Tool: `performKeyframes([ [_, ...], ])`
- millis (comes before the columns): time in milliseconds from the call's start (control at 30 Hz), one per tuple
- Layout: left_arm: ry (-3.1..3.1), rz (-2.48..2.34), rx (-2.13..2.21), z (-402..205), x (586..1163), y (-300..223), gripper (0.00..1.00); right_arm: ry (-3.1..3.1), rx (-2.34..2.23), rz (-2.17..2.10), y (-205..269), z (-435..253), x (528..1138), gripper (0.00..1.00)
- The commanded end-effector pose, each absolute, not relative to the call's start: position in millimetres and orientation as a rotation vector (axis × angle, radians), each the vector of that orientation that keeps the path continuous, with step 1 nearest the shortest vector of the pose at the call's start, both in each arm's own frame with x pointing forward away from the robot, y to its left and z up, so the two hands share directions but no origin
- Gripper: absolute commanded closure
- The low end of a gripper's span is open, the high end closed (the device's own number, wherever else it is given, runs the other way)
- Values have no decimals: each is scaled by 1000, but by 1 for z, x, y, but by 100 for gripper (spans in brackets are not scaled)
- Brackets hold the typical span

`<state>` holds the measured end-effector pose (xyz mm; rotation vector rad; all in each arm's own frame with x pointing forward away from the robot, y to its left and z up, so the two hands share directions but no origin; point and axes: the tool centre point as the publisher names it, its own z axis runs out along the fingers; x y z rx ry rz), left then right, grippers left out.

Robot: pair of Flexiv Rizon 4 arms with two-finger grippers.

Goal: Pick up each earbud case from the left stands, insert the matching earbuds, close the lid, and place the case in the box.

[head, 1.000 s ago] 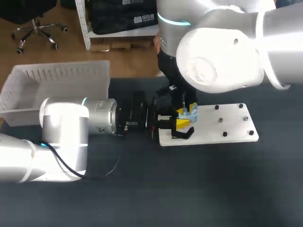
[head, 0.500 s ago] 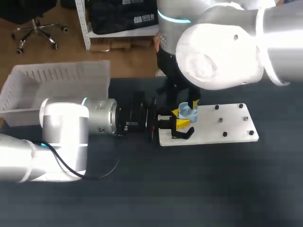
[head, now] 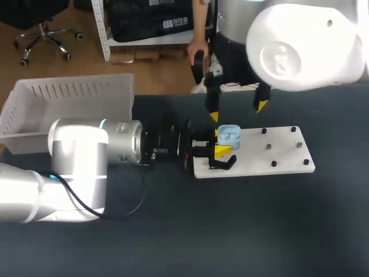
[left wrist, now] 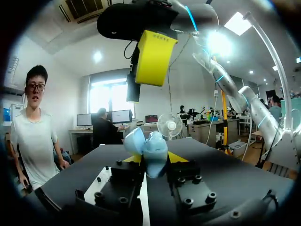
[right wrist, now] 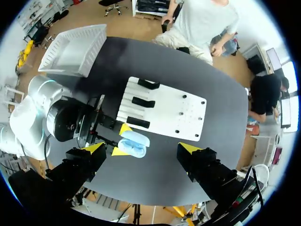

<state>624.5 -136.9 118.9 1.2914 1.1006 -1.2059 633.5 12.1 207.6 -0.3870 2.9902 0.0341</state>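
A light blue earbud case (head: 229, 135) with its lid open sits over the near left end of the white board (head: 277, 154). My left gripper (head: 222, 144) is shut on it from both sides. In the left wrist view the case (left wrist: 148, 151) stands between that gripper's (left wrist: 154, 161) yellow tips. My right gripper (head: 238, 111) hangs open well above the case, fingers wide apart. From the right wrist view the case (right wrist: 134, 144) lies far below, ahead of the open right gripper (right wrist: 143, 148).
A white slatted basket (head: 69, 107) stands at the table's far left. The white board (right wrist: 183, 113) carries black stands (right wrist: 143, 101) at one end and small black pegs (head: 268, 146) at the other. My left arm (head: 81, 158) lies across the table's left half.
My right gripper opened wide and rose up and away from the case. The left gripper kept still with the case in it.
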Motion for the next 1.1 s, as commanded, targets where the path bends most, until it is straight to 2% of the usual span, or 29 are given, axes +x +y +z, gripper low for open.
performKeyframes([
  [33,1098,-1202,1287,118,624,-137,100,2968,-286,110,-12,205,645,0],
  [533,1098,-1202,1287,118,624,-137,100,3071,-176,135,-27,160,677,0],
  [1100,1098,-1202,1287,118,624,-137,100,3112,-210,178,-20,142,642,0],
])
